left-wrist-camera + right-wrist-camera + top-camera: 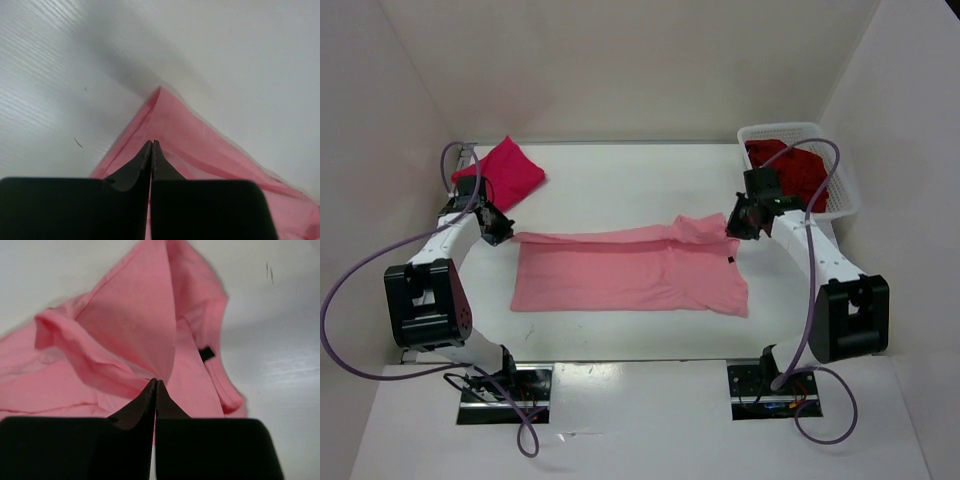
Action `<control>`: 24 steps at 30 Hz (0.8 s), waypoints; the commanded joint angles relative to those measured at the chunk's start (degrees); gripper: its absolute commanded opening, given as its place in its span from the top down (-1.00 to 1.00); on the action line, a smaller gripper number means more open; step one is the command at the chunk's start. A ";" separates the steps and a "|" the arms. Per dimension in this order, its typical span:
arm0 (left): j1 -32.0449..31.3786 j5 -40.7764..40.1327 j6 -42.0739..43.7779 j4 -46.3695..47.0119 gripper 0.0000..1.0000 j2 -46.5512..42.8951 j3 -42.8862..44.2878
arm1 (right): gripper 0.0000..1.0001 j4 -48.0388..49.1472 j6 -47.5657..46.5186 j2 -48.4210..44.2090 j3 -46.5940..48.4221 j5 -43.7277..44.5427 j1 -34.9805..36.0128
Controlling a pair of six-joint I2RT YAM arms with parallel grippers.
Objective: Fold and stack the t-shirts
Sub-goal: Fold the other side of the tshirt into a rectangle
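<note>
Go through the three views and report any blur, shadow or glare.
Top external: evenly lit, sharp, no glare, only faint shadow around the light pink shirt. Left wrist: left tool is a dark, featureless silhouette; a soft grey shadow crosses the table beyond the shirt corner. Right wrist: right tool equally dark; shirt folds slightly soft.

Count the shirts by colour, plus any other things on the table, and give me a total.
Crimson shirt: 1
Light pink shirt: 1
Dark red shirt: 1
White basket: 1
Total: 4
</note>
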 commanded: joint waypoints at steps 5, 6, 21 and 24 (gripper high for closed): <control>2.18 5.77 0.12 0.24 1.00 -2.51 -2.30 | 0.99 -7.02 4.06 -10.06 -8.29 -4.90 -4.90; 2.18 6.30 0.12 0.24 1.00 -3.03 -2.30 | 0.99 -7.56 4.07 -11.72 -8.83 -5.69 -5.60; 6.83 10.61 1.79 -6.00 0.14 -9.60 -9.42 | 0.46 -18.82 4.68 -19.48 -8.75 -5.34 -6.75; 7.36 11.84 1.26 -6.00 -0.06 -13.48 -8.29 | 0.37 -16.45 4.16 -18.69 -6.91 -6.40 -6.06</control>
